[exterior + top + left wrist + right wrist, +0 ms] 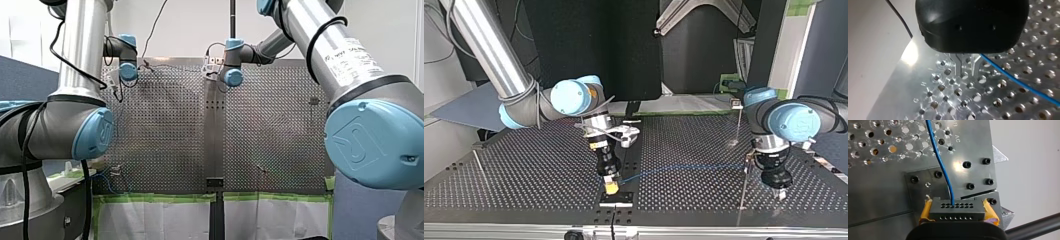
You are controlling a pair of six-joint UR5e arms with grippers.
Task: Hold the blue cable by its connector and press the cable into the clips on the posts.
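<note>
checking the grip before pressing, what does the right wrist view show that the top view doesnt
Only the right wrist view: the black connector clamped between yellow pads, the blue cable entering one of its holes. Only the top view: my left gripper, a thin post beside it, and the cable's run across the table. Both: my right gripper and the cable.
</note>
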